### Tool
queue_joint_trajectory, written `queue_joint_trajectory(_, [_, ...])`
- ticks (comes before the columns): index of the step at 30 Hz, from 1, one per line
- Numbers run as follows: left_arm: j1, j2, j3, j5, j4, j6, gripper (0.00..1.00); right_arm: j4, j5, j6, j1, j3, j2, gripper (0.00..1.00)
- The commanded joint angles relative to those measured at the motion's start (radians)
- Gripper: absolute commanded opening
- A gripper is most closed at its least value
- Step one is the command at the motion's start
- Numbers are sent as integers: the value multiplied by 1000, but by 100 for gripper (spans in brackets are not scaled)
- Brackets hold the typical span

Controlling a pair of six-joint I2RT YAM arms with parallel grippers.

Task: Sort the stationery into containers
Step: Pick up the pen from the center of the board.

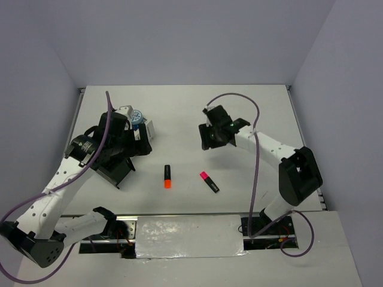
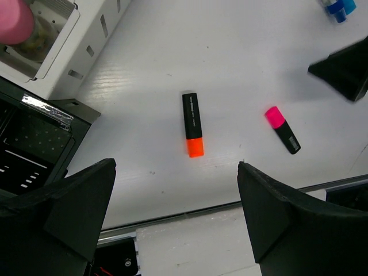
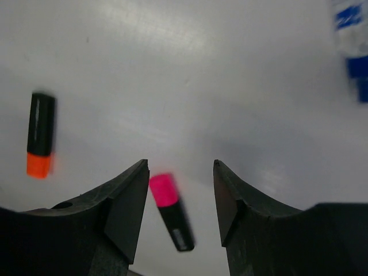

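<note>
Black fingers of the right claw (image 3: 179,165) fill the lower edge of the right wrist view. They stand a narrow gap apart and grip nothing. Through that gap shows the pink highlighter (image 3: 171,213), lying flat on the white counter (image 3: 190,69), apart from both fingers. It is short, with a pink cap and a black body. In the top view its long axis runs diagonally, cap toward the far left and black end toward the near right. To its left and well apart lies the orange highlighter (image 3: 40,135), orange-capped and black-bodied, its axis running near to far with the cap toward the arm bases. The left claw (image 2: 176,164) is spread wide and empty, just beside the white organizer (image 2: 86,40) and the black organizer (image 2: 34,144). The blue marker (image 2: 338,8) lies at the right wrist view's far right corner.
</note>
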Motion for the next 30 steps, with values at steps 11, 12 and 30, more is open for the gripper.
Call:
queue_joint_trajectory(11, [0,32,4,33,64,-5,99,34,4,110,217,-387,-273,58])
queue_joint_trajectory(12, [0,33,2,36,68,-5,99,28,7,107,230,-401,-273,58])
queue_joint_trajectory(30, [0,38,-34,69,100,-17,99,88,74,96,303,-455,-45,41])
